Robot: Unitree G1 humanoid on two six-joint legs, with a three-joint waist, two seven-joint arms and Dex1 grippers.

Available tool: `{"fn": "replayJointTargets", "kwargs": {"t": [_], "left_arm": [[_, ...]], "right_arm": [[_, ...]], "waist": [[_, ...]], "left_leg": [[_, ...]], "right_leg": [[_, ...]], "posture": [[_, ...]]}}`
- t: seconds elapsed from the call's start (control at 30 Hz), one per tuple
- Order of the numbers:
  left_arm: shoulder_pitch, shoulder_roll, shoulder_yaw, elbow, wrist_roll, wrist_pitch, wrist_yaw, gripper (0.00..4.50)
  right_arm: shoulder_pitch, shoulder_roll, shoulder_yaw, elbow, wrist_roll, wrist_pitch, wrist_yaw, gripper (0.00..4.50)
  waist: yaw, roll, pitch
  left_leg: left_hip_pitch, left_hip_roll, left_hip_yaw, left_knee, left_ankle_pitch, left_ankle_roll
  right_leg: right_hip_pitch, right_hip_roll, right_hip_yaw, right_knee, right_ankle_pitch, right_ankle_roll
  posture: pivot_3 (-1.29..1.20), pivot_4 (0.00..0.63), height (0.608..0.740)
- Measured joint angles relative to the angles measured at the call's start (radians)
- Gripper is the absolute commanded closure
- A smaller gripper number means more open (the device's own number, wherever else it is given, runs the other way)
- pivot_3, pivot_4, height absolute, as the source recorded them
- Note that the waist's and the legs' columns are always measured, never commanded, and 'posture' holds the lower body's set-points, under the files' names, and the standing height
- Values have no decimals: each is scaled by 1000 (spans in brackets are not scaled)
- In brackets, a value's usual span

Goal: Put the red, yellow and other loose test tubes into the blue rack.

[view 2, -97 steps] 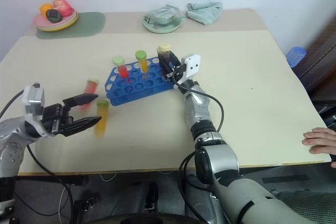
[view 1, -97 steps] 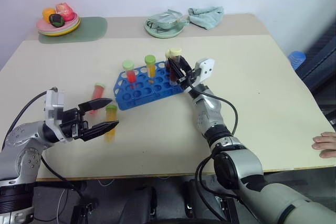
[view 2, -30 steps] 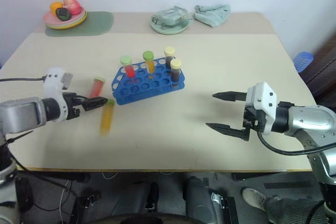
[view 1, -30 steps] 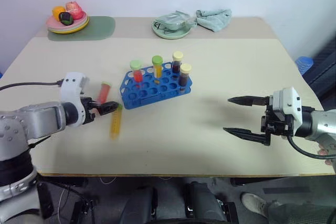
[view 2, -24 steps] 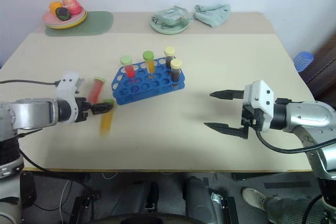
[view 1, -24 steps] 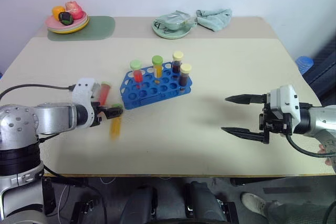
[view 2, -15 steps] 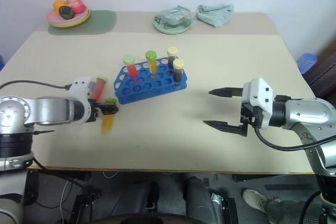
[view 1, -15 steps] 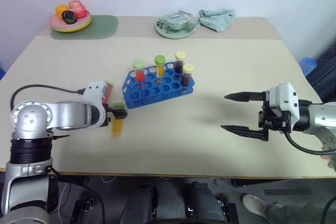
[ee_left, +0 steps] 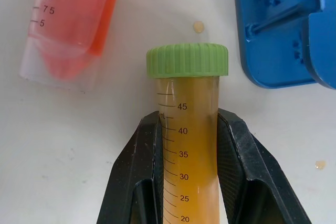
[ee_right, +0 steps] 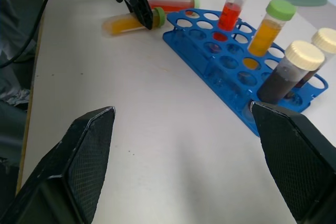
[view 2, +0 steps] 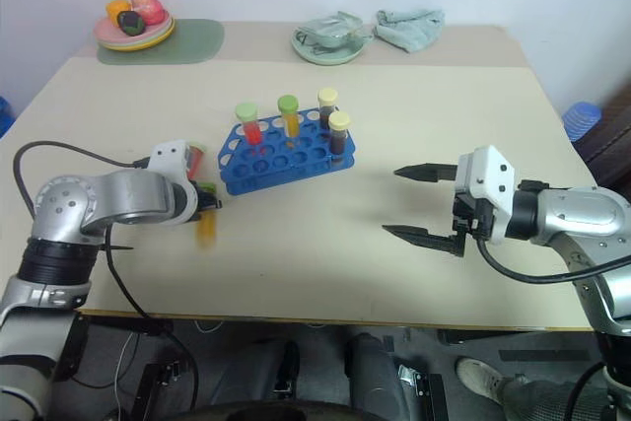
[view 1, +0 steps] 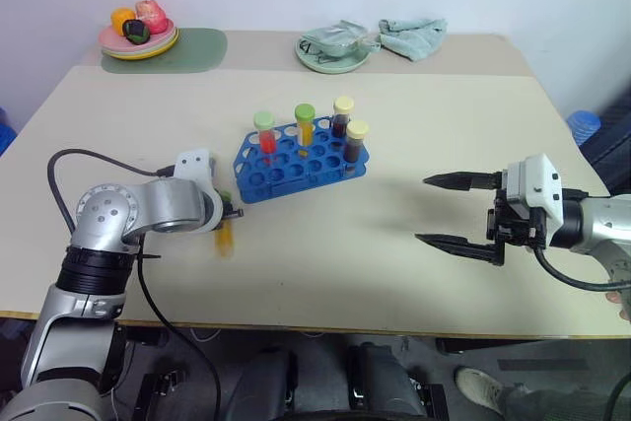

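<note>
The blue rack (view 1: 301,160) stands mid-table with a red, a yellow and two dark tubes upright in its holes. Left of it a loose yellow test tube (ee_left: 189,145) with a green cap lies on the table. My left gripper (ee_left: 188,116) is shut on this tube just below the cap, pointing steeply down. A loose red test tube (ee_left: 71,19) lies right beside it, partly hidden behind my left hand in the head views. My right gripper (view 1: 449,210) hangs open above the table's right side, holding nothing, well away from the rack.
A plate of fruit (view 1: 138,38) on a green mat (view 1: 182,49) sits at the far left corner. A green dish (view 1: 330,51) and a crumpled cloth (view 1: 412,35) lie at the far edge. Bare tabletop lies between the rack and my right gripper.
My left gripper has come down over the lying yellow tube, rolled its wrist, and shut on it. The right arm has stayed still. The camera has shifted a little.
</note>
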Motion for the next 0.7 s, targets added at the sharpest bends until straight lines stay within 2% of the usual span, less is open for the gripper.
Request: {"fn": "replayJointTargets", "kwargs": {"t": [0.1,0.17,0.23,0.3,0.37,0.47,0.5,0.57,0.63,0.7], "left_arm": [[11,55,7,-14,-2,52,-152,3767],[56,156,55,-80,0,112,-355,3767],[130,259,153,-156,41,153,-570,3767],[238,289,284,-253,158,132,-863,3767],[368,296,356,-378,352,15,-1269,3767],[450,341,372,-449,564,-109,-1592,3767],[449,332,373,-455,632,-173,-1669,3767],[399,239,349,-455,803,-356,-1758,3767],[359,180,290,-446,953,-480,-1782,3767],[316,72,226,-408,1102,-631,-1808,3767]], "right_arm": [[-2,2,-4,-2,2,3,-8,249],[-1,4,-8,-4,5,8,-11,249],[0,7,-15,-3,11,16,-16,249],[-2,11,-17,-3,18,24,-23,249],[-4,22,-18,-4,24,33,-33,249],[-5,32,-18,-6,37,45,-49,249],[-5,34,-18,-7,38,46,-57,249],[-6,46,-21,-9,40,54,-77,249],[-7,52,-23,-17,42,62,-90,249],[-3,59,-25,-23,43,67,-100,249]], "waist": [[-2,0,0],[-12,-1,1],[-21,0,1],[-23,2,0],[-23,2,0],[-17,2,1],[-12,2,1],[0,2,0],[2,1,0],[1,1,0]], "left_leg": [[0,0,0,0,0,0],[0,0,0,-1,0,-1],[0,0,0,-2,1,-1],[1,0,0,-2,1,-1],[1,0,0,-2,1,-2],[1,0,0,-2,1,-1],[1,0,0,-2,0,-1],[1,0,0,-2,-1,1],[0,0,0,-2,-2,3],[0,0,0,-2,-3,4]], "right_leg": [[0,1,0,0,0,0],[-1,2,0,0,0,0],[-2,2,1,0,0,-1],[0,2,1,-1,0,-1],[2,2,0,-2,-2,-4],[2,1,0,-2,-2,-5],[2,1,0,-2,-3,-5],[3,0,0,-4,-2,-5],[3,0,0,-5,-2,-3],[3,-1,0,-6,0,-1]], "posture": [[0,150,740],[0,150,740],[0,150,740],[0,150,740],[0,150,740],[0,150,740],[0,150,740],[0,150,740],[0,150,740],[0,150,740]]}}
